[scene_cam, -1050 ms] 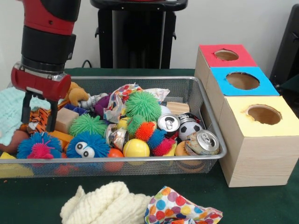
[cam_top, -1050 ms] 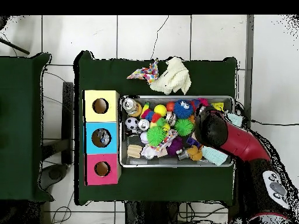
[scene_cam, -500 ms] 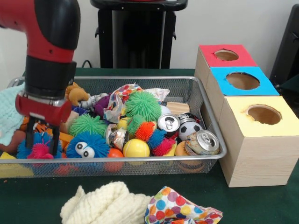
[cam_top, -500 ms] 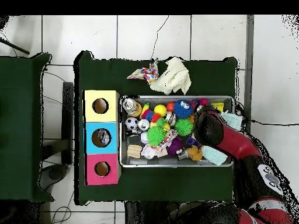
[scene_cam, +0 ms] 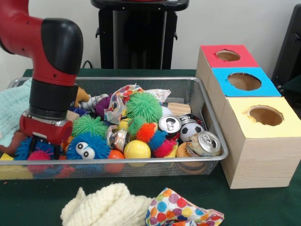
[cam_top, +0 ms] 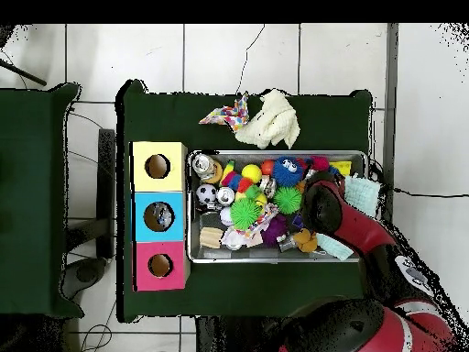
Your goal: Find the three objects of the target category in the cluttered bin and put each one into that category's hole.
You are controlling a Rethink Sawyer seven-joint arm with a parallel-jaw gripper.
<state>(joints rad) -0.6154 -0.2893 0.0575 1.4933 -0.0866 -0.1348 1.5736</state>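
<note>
The gripper (scene_cam: 43,149) is reaching down into the wire bin (scene_cam: 212,125) at its end farthest from the boxes, and its fingers are sitting spread on either side of a pink and blue spiky ball (scene_cam: 36,151), not yet visibly pressing on it. That ball is lying right between and under the fingertips, tight against the bin's front wall, with a blue spiky ball with eyes (scene_cam: 88,147) just beside the gripper toward the boxes.

The step in hand is judged to be the pick of this spiky ball. To do it well, the gripper is wanting to sink a little deeper so the fingers are bracketing the ball's body and not only its soft spikes, then squeeze gently and lift straight up, so the ball with eyes and the mesh wall are not dragging along.

More spiky balls, among them a green one (scene_cam: 143,106), are lying farther off toward the boxes. The row of boxes, each with a hole in its lid (yellow box (scene_cam: 258,136), blue box (scene_cam: 237,89), red box (scene_cam: 221,59)), is standing well apart from the gripper, beyond the bin's other end. Which hole takes the balls is not shown.
</note>
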